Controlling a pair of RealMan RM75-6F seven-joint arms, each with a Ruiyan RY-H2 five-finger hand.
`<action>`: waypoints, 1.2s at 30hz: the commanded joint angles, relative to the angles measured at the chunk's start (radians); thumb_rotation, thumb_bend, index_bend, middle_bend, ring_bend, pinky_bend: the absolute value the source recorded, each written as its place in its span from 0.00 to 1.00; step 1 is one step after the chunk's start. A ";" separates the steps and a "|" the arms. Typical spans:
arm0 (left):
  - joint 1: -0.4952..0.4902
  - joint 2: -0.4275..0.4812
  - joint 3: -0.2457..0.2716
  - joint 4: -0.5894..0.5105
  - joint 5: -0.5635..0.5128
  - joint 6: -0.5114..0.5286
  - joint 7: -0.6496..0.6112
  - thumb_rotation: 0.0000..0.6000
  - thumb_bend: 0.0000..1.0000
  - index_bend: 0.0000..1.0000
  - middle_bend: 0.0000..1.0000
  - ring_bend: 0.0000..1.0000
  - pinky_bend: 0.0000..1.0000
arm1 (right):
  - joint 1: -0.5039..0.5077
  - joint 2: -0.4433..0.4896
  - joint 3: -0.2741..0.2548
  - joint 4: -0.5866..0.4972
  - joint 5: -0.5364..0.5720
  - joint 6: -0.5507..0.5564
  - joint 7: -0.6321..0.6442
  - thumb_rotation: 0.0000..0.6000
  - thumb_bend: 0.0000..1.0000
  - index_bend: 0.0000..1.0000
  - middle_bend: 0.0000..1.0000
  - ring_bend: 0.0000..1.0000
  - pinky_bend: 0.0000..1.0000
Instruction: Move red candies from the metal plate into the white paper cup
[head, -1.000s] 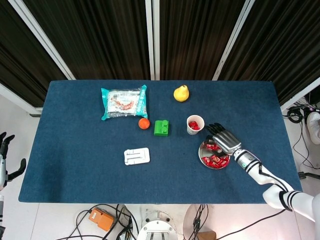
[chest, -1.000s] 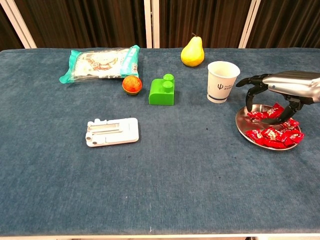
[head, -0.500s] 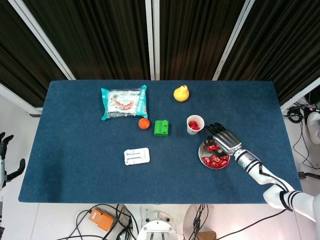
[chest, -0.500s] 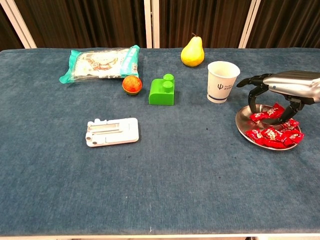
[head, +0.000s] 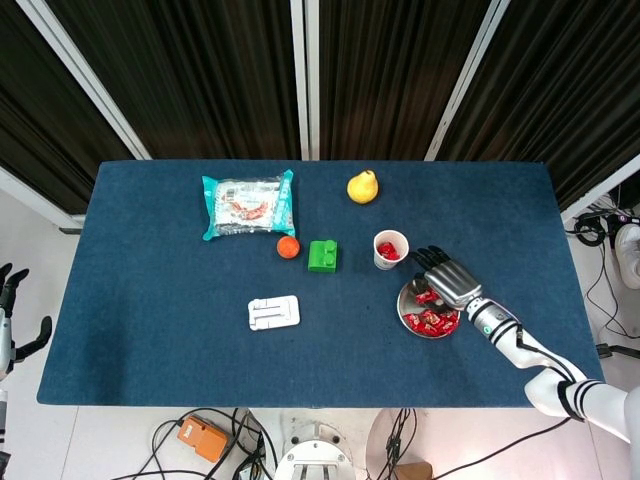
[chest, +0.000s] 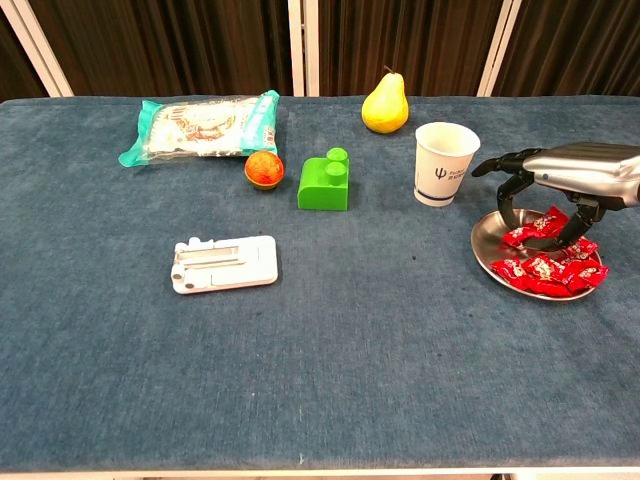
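The metal plate (chest: 488, 245) lies at the table's right, with several red wrapped candies (chest: 545, 270) on it; the head view shows this plate (head: 405, 305) too. The white paper cup (chest: 444, 163) stands just left of it, and a red candy shows inside the cup (head: 389, 251). My right hand (chest: 570, 175) hangs over the plate's far side with its fingers curled down around one candy (chest: 533, 228). Whether that candy is pinched I cannot tell. My left hand (head: 12, 312) hangs off the table's left edge, fingers apart, holding nothing.
A green block (chest: 325, 181), a small orange ball (chest: 264, 169), a pear (chest: 385, 104) and a snack bag (chest: 202, 125) lie along the back. A white flat holder (chest: 223, 263) sits mid-table.
The right hand has stayed in place over the plate, and the candy under its fingers has shifted a little. The left hand has barely moved.
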 joint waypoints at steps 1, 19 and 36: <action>0.000 0.000 0.001 0.001 0.001 0.000 0.000 1.00 0.35 0.11 0.00 0.00 0.00 | -0.001 0.004 0.003 -0.002 0.000 0.006 0.000 1.00 0.48 0.62 0.09 0.00 0.00; -0.001 -0.003 0.002 0.000 0.004 0.000 0.004 1.00 0.35 0.11 0.00 0.00 0.00 | 0.018 0.134 0.112 -0.118 0.017 0.129 0.056 1.00 0.51 0.64 0.09 0.00 0.00; -0.001 -0.002 0.001 0.000 0.000 0.001 0.003 1.00 0.35 0.11 0.00 0.00 0.00 | 0.188 0.014 0.175 0.064 0.077 -0.085 0.100 1.00 0.51 0.64 0.09 0.00 0.00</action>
